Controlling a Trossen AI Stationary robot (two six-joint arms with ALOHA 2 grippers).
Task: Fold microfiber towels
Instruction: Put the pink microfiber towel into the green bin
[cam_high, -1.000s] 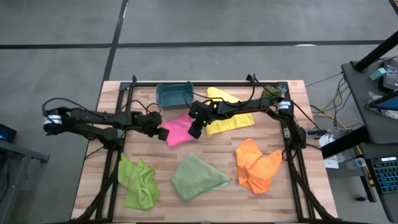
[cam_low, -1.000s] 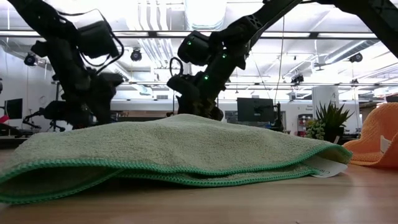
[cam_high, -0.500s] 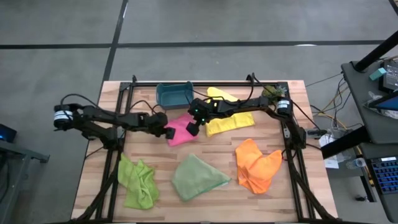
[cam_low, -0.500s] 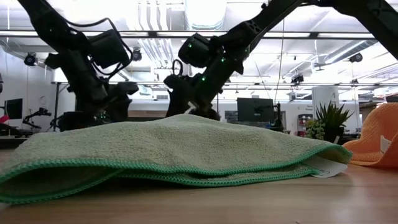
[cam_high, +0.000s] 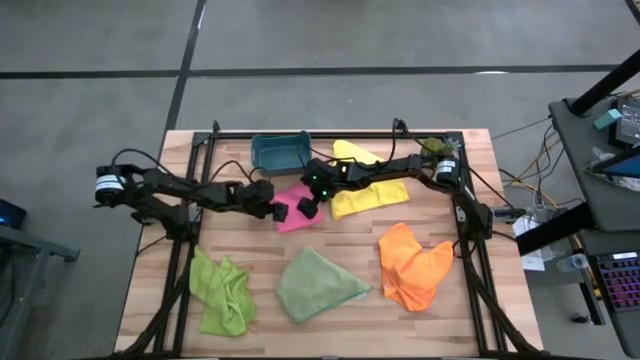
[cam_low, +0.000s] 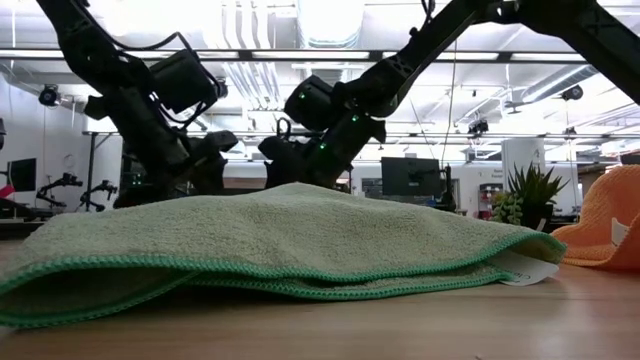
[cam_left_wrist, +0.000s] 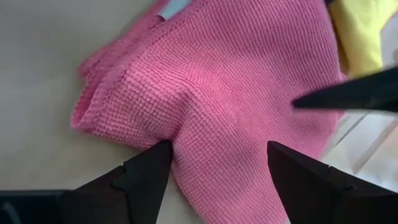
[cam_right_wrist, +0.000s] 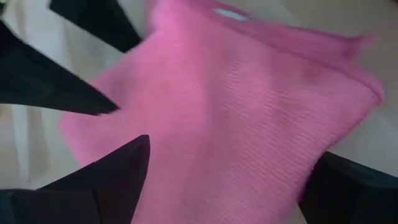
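The pink towel (cam_high: 297, 210) lies rumpled on the table at mid-back, just in front of the teal bin (cam_high: 280, 152). My left gripper (cam_high: 281, 211) is open at its left edge, and my right gripper (cam_high: 308, 205) is open over its right part. In the left wrist view the pink towel (cam_left_wrist: 236, 87) runs between my left gripper's (cam_left_wrist: 217, 168) fingers. In the right wrist view it fills the gap of my right gripper (cam_right_wrist: 224, 180). The yellow towel (cam_high: 368, 190), orange towel (cam_high: 412, 265), sage green towel (cam_high: 315, 283) and lime green towel (cam_high: 222, 292) lie loose on the table. My left gripper comes slanting down from the table's left, its open fingers (cam_left_wrist: 149, 171) astride the pink towel's left part (cam_left_wrist: 186, 134). The cloth creases at one fingertip and lies on the table. My right gripper's open fingers (cam_right_wrist: 112, 174) stand over the pink towel's right part (cam_right_wrist: 249, 124); I cannot tell whether they touch it.
The teal bin stands close behind the pink towel. A plant sprig (cam_high: 437, 148) sits at the back right corner. The sage green towel (cam_low: 280, 240) fills the front of the low view and hides the pink towel there. Bare wood shows between the towels.
My left gripper has gone toward the table's right edge, up against the pink towel's left side. The towel's left part has been pushed in, so that it covers less width. My right gripper has come down slightly toward the table.
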